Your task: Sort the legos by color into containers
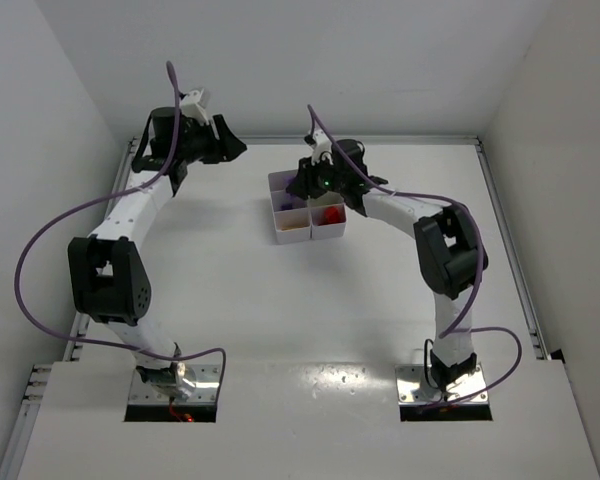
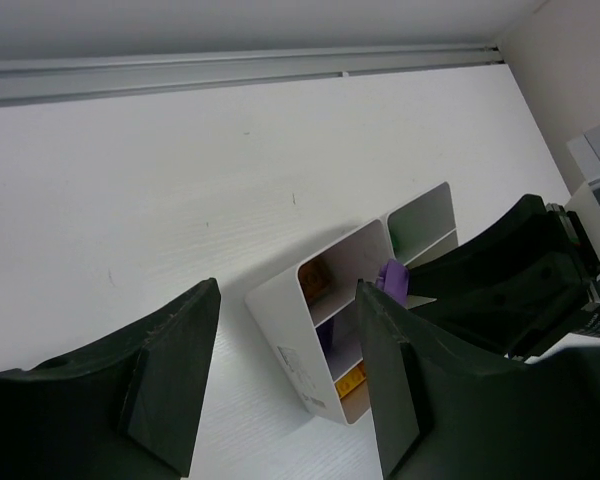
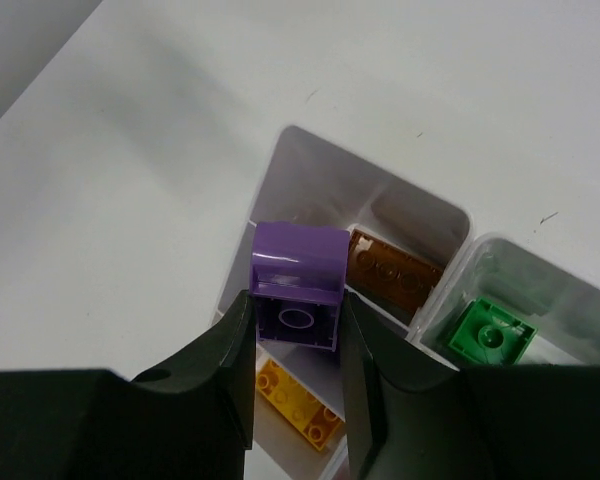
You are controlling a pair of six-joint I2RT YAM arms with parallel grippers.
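The white six-compartment tray [image 1: 280, 232] sits at the table's far middle. My right gripper [image 1: 315, 185] hangs over its left side, shut on a purple brick [image 3: 300, 272] held above a left-column compartment of the tray [image 3: 315, 180]. Below it lie a yellow brick [image 3: 295, 400], a brown-orange brick [image 3: 395, 272] and a green brick [image 3: 490, 335], each in its own compartment. A red brick [image 1: 330, 213] lies in a right compartment. My left gripper [image 1: 230, 150] is open and empty, raised to the left of the tray [image 2: 280, 330]. The purple brick [image 2: 392, 278] also shows in the left wrist view.
White walls enclose the table at the back and both sides, with a metal rail [image 2: 230, 70] along the back edge. The right arm's elbow [image 1: 448, 250] stands right of the tray. Purple cables loop beside both arms.
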